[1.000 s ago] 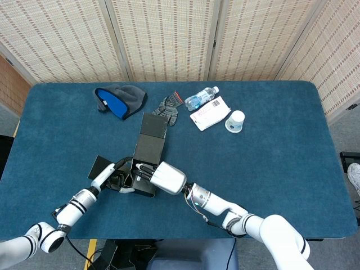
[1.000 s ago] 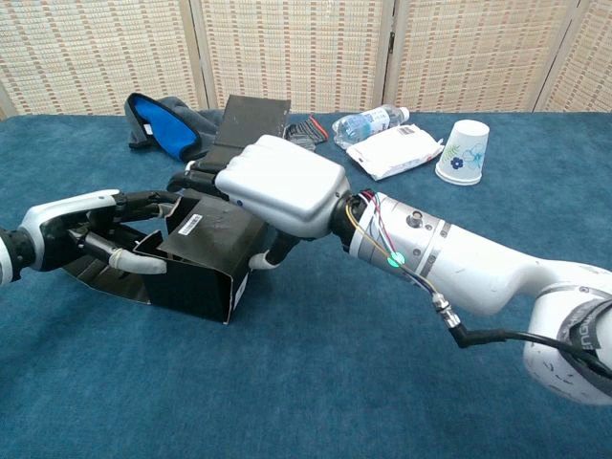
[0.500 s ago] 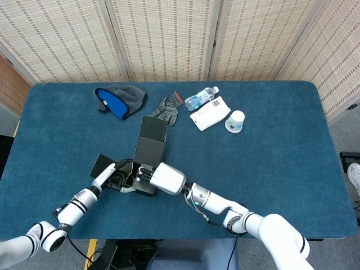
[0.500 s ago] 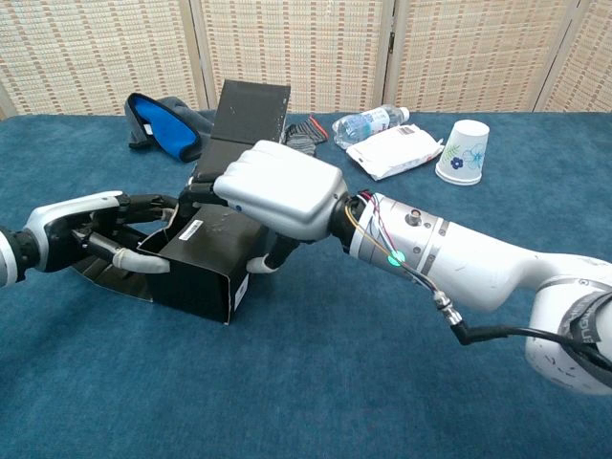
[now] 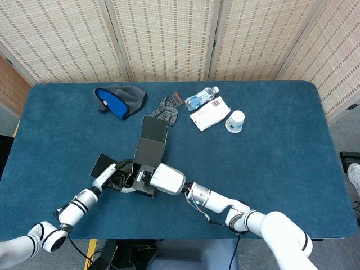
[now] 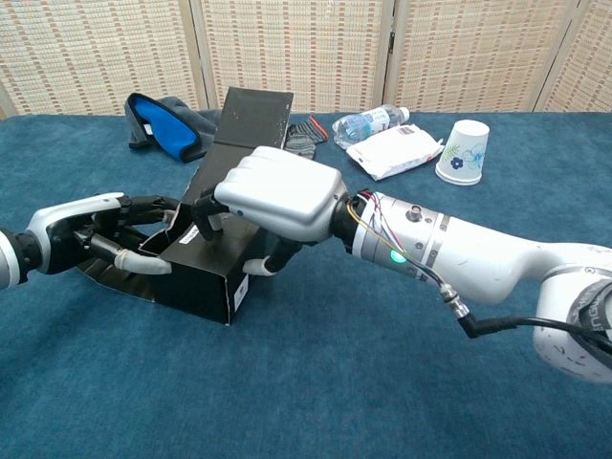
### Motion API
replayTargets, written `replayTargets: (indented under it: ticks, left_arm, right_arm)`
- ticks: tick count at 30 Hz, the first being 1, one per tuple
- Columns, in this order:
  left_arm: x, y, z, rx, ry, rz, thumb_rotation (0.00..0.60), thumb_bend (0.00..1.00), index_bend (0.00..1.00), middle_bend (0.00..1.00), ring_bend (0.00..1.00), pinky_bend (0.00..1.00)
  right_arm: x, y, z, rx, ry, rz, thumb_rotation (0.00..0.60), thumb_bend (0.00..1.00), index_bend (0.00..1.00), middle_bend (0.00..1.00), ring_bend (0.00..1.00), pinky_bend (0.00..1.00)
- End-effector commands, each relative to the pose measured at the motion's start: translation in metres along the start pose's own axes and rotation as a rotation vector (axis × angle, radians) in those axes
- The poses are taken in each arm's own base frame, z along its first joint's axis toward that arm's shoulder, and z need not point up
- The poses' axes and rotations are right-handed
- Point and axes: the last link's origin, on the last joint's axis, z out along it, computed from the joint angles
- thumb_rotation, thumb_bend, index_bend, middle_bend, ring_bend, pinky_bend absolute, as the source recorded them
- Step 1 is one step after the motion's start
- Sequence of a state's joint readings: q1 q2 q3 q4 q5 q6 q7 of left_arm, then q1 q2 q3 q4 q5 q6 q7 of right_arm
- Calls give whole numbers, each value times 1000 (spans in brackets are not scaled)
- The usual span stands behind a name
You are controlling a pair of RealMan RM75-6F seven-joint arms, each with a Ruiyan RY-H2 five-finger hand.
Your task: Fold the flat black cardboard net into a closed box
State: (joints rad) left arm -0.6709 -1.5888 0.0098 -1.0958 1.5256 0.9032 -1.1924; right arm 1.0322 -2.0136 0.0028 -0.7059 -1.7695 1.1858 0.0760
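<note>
the black box (image 6: pixel 206 273) runs lengthwise away from the robot, lid up beyond the right hand (image 6: pixel 277 194), fingers curled on its top; left hand (image 6: pixel 91 239) grips its left wall.

Bright, even overhead light; soft faint shadows, sharp focus, slight wide-angle distortion.

Colour rundown: the cardboard box (image 6: pixel 206 273) is plain black with a small white label on it, sitting on a deep teal-blue table cover (image 5: pixel 270 163). Both hands are glossy white shells with black fingers, left hand (image 6: pixel 91 234) and right hand (image 6: pixel 277 191) alike. The beanie (image 5: pixel 119 100) is grey with bright blue lining. The paper cup (image 6: pixel 463 150) is white with a blue floral print. The knit glove (image 5: pixel 167 108) is grey-black with a red trim.
</note>
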Motion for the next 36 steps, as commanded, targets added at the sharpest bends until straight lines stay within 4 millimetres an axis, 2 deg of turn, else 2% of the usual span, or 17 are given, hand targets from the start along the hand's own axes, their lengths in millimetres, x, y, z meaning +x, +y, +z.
replayTargets:
  ticks: [1, 19, 28, 36]
  left_arm:
    - [0, 0, 0, 0, 1, -2, 600, 94, 192, 201, 662, 691]
    - [1, 1, 0, -7, 5, -11, 600, 94, 192, 201, 662, 691]
    - [3, 2, -1, -11, 9, -17, 600, 95, 192, 201, 662, 691]
    - [2, 2, -1, -14, 4, -21, 600, 94, 192, 201, 662, 691]
  right_arm:
    - [-1, 0, -1, 3, -10, -1, 600, 251, 411, 423, 793, 1000]
    - [1, 4, 3, 41, -79, -29, 600, 294, 490, 464, 793, 1000]
    - [5, 7, 9, 75, -140, -38, 600, 315, 587, 537, 805, 1000]
    - [9, 9, 11, 94, -189, -29, 600, 343, 609, 554, 810, 1000]
